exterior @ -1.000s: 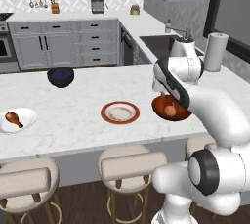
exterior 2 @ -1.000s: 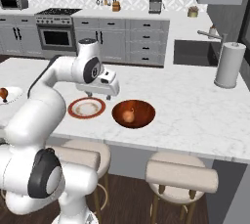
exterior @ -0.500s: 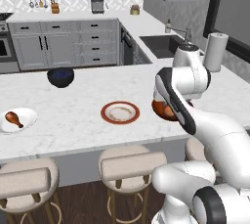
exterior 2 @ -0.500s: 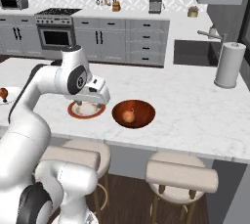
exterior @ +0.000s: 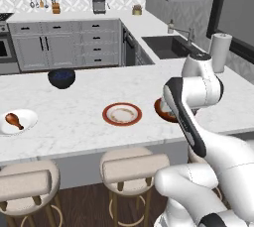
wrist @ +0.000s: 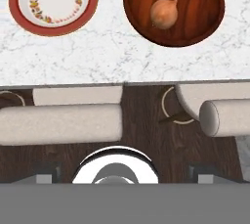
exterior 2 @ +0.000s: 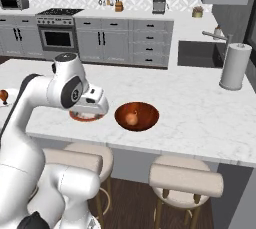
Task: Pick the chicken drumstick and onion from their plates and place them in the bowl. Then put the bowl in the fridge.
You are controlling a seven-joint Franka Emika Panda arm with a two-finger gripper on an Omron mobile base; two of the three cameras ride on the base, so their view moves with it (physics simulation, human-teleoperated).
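Bowl (exterior 2: 137,116), wide and glossy reddish-brown, is sitting near the front edge of the white marble island counter (exterior: 84,117), and the onion (wrist: 164,13) is lying inside it, slightly off centre. In the left base view the robot's white arm is covering most of the bowl. Beside the bowl, the cream plate with the red-brown rim (exterior: 122,114) is lying bare, close to it but not touching. Well apart at the far end of the counter, the plain white plate (exterior: 19,122) is carrying the chicken drumstick (exterior: 13,120), thick end and thin bone end both resting on it. A smaller dark bowl (exterior: 61,78) is standing toward the back of the counter. In the hand view, the camera is looking down past the counter edge onto padded stools (wrist: 61,122). The gripper (exterior 2: 93,104) is hanging short of the rimmed plate, jaws spread wide and holding nothing.
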